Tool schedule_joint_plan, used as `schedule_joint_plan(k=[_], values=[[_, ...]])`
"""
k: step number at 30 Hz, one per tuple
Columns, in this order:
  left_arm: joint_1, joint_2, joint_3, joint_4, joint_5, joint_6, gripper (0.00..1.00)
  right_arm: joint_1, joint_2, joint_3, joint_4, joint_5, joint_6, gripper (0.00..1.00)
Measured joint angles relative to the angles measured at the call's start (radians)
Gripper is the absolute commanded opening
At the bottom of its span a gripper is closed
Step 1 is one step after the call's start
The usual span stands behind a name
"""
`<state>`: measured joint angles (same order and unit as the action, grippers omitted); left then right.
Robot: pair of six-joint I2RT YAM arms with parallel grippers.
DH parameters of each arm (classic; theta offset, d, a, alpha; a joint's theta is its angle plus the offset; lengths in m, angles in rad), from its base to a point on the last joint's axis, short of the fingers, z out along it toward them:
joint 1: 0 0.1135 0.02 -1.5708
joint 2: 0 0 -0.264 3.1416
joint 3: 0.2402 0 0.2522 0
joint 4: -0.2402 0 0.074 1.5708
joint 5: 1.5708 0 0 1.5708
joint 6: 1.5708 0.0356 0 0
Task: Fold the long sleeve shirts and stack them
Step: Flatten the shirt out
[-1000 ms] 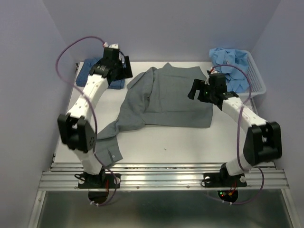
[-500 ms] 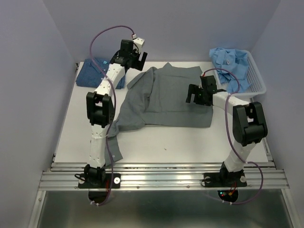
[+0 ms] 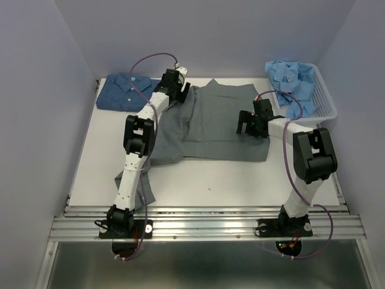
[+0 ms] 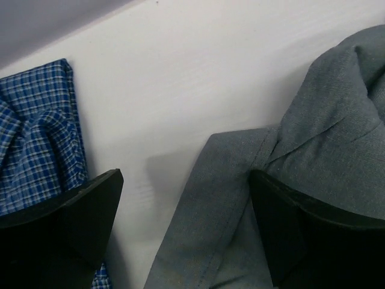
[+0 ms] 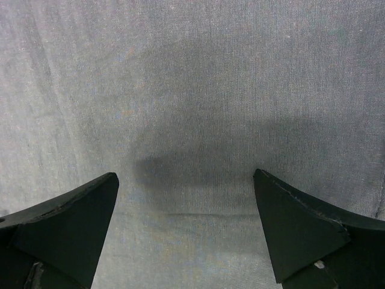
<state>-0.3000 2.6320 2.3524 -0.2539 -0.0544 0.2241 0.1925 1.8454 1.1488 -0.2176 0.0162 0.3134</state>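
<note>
**Grey shirt lies spread under two open hands**

The grey shirt (image 3: 216, 129) lies partly flattened on the tabletop (image 3: 210, 180), directly under both hands. One sleeve trails off toward the arm bases, behind the left hand (image 3: 178, 93).

It looks like thin, soft cloth: light, limp, and likely to sag, crease and drag on the tabletop when lifted. The stitched edges and collar should be a little firmer.

The left hand has its fingers spread wide and holds nothing. The shirt's seamed edge runs just below it, toward its right finger. A folded blue checked shirt (image 3: 123, 90) lies beside its left finger.

The right hand (image 3: 251, 125) is also spread and empty. It sits low over flat, smooth grey cloth, its shadow close beneath.

That flat stretch gives nothing to pinch. The better hold is probably a doubled edge: the seam under the left hand, and the side hem out beyond the right hand's fingers.

Light blue shirts (image 3: 289, 78) are heaped in a white basket (image 3: 326, 102) off to the right hand's outer side.
</note>
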Motion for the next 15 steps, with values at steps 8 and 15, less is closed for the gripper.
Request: schedule_joint_plan(k=[8,15], values=[[-0.068,0.0,-0.001,0.003,-0.196,0.061,0.72,0.0,-0.013,-0.036,0.055,0.0,0.023,1.0],[-0.093,0.0,-0.001,-0.039,-0.255,0.089,0.69,0.0,-0.03,-0.07,0.085,0.018,0.045,1.0]])
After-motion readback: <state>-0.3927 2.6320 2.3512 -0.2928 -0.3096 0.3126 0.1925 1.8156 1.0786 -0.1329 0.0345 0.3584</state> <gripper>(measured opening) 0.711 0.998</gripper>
